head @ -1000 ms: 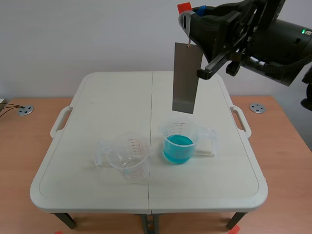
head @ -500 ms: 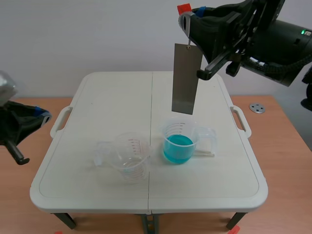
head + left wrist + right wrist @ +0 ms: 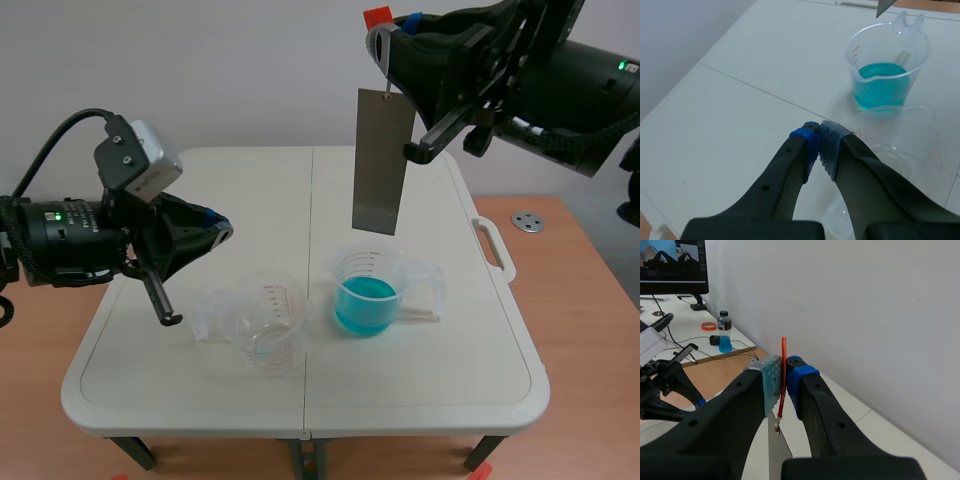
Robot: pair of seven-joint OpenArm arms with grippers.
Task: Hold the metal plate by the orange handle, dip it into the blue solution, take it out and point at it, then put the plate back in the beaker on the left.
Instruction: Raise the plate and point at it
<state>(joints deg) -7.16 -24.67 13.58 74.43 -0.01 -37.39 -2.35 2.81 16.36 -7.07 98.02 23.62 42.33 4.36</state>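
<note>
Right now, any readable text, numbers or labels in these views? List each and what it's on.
Nothing is legible.
Red scale marks on the clear beaker: too small to read.
Red scale marks on the beaker of blue solution: too blurred to read.
Screen lines on the monitor: too small to read.
The bottle: no readable label.
The metal plate and orange handle: no markings seen.

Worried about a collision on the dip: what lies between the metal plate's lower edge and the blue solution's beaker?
Nothing: the scene view shows only open air between the metal plate and the beaker of blue solution below it.
</note>
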